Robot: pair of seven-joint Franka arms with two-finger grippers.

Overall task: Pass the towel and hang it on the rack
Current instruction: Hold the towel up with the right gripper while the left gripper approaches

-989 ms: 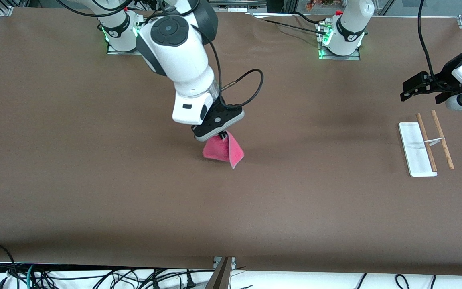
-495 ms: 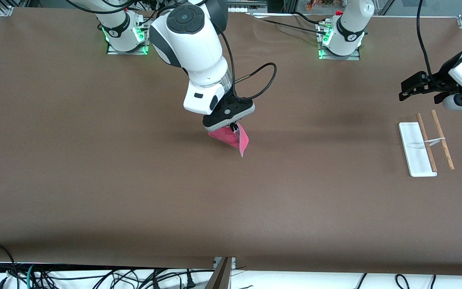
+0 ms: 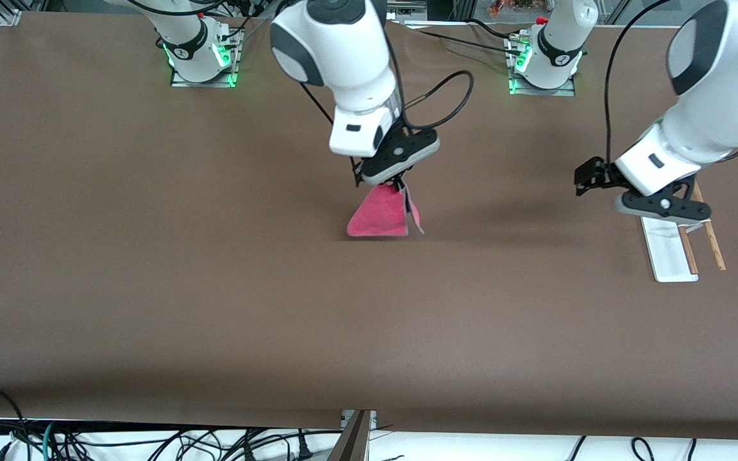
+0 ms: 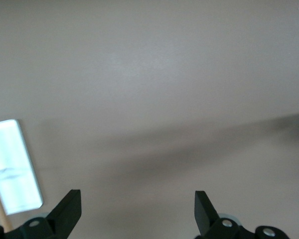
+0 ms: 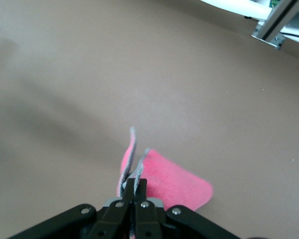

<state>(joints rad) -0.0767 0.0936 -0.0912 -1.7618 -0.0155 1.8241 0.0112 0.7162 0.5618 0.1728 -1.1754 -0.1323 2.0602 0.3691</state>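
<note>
The pink-red towel (image 3: 378, 219) hangs in a folded triangle over the middle of the table. My right gripper (image 3: 400, 187) is shut on its grey-edged top corner. In the right wrist view the fingers (image 5: 134, 188) pinch the grey edging, and the towel (image 5: 177, 183) droops below them. I cannot tell whether its lower edge touches the table. My left gripper (image 3: 590, 179) is open and holds nothing, and it hovers beside the rack (image 3: 667, 259) on the side toward the towel. The left wrist view shows my left gripper (image 4: 137, 209) with its fingers wide apart over bare table. The rack's white base (image 4: 12, 167) shows at the edge.
The rack's two wooden rods (image 3: 713, 246) stand at the left arm's end of the table, partly covered by the left hand. A brown cloth (image 3: 215, 307) covers the table. Cables (image 3: 151, 442) hang below its edge nearest the front camera.
My right gripper has lifted the towel and carried it toward the left arm's end. My left arm has swung in from the table's end and now hangs over the rack, still open.
</note>
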